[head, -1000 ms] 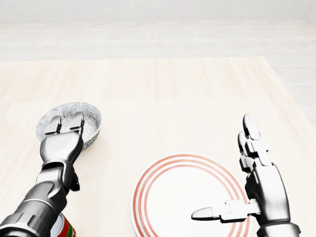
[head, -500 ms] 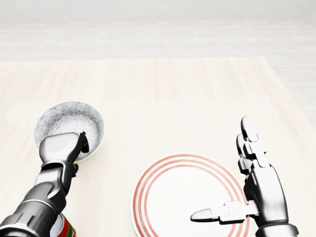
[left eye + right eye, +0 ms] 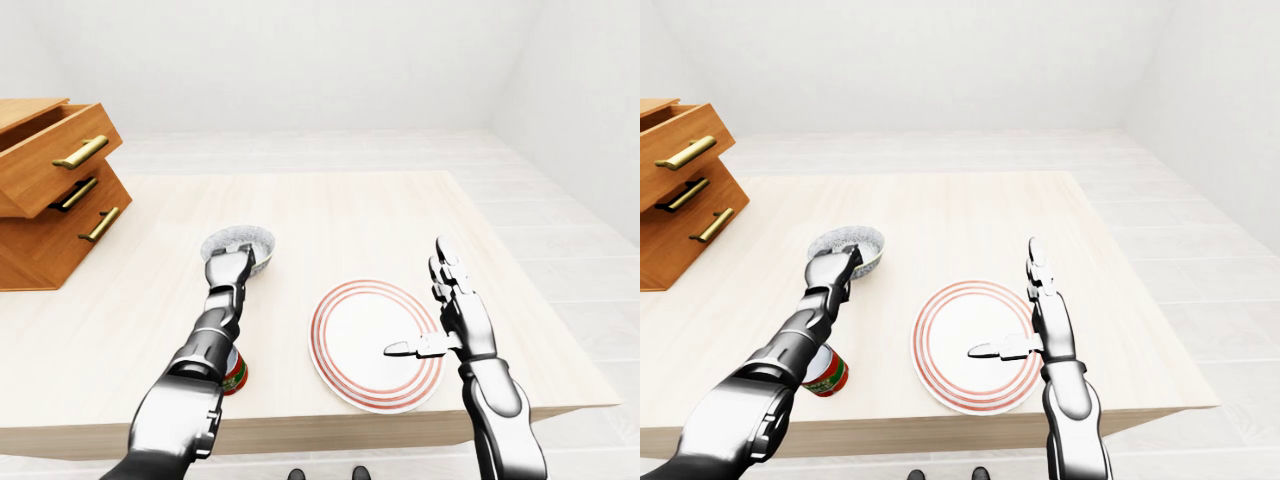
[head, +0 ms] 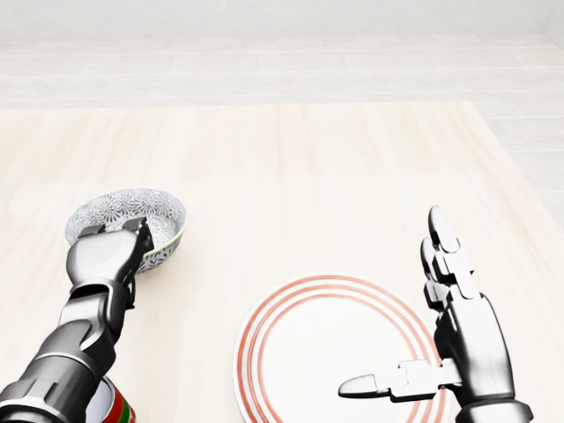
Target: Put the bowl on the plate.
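On table, L hand (image 4: pixel 113 249) gripping bowl (image 4: pixel 128 215) rim, plate (image 4: pixel 330 352) apart.

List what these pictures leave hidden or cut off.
- Bowl: near rim covered by the left hand in every view, so the grip can't be confirmed.
- Can: head view's bottom edge cuts it; the left arm covers much of it in the eye views; label unreadable.
- Plate: near edge cut off in head view; right hand overlaps its right side.
- Drawers: cut by left edge; contents unseen.
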Controlling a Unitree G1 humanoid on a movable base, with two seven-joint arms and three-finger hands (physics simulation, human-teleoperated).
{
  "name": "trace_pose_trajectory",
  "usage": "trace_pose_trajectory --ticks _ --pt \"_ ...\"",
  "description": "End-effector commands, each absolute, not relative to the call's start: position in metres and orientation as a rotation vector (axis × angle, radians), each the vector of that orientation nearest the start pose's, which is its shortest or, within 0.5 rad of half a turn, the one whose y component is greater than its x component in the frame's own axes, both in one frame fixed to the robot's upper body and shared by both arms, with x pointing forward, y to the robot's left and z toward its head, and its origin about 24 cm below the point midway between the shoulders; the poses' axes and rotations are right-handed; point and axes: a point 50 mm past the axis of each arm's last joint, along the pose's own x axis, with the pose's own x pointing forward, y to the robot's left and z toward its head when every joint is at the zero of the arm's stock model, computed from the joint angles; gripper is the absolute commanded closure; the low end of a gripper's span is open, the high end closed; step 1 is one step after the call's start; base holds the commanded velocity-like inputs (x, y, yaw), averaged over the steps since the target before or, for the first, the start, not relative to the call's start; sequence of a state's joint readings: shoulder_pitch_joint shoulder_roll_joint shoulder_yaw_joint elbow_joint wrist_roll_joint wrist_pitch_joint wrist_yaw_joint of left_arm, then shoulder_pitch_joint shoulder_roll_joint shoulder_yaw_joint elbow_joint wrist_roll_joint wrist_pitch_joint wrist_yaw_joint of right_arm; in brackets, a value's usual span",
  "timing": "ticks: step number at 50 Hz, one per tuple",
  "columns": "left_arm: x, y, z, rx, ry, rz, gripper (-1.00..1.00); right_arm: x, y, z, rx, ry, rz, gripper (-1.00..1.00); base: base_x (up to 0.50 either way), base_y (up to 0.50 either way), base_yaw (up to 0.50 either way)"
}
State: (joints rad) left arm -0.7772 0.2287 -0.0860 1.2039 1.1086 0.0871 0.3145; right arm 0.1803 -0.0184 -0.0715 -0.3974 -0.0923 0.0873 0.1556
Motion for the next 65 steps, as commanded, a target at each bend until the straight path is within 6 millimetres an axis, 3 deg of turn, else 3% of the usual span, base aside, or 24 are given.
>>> trace_pose_trajectory --ticks 1,16,36,45,56,65 --pt "0.365 0.194 0.031 1.495 0.233 0.02 1.0 0.213 -0.171 0.089 -0.151 -0.137 0.029 -1.0 0.0 0.0 0.0" --pt "0.373 0.191 0.055 1.466 0.153 0.052 1.0 0.211 -0.173 0.089 -0.149 -0.136 0.024 -1.0 0.0 0.0 0.0" --pt "0.365 0.176 0.085 1.485 -0.015 0.077 1.0 0.208 -0.176 0.092 -0.138 -0.146 0.017 -1.0 0.0 0.0 0.0" --pt "0.352 0.167 0.096 1.486 -0.068 0.065 1.0 0.206 -0.177 0.095 -0.136 -0.156 0.012 -1.0 0.0 0.0 0.0" --pt "0.32 0.145 0.095 1.483 -0.103 -0.001 1.0 0.203 -0.179 0.099 -0.133 -0.175 0.003 -1.0 0.0 0.0 0.0" --pt "0.308 0.134 0.096 1.489 -0.132 0.001 1.0 0.201 -0.182 0.104 -0.139 -0.194 -0.005 -1.0 0.0 0.0 0.0"
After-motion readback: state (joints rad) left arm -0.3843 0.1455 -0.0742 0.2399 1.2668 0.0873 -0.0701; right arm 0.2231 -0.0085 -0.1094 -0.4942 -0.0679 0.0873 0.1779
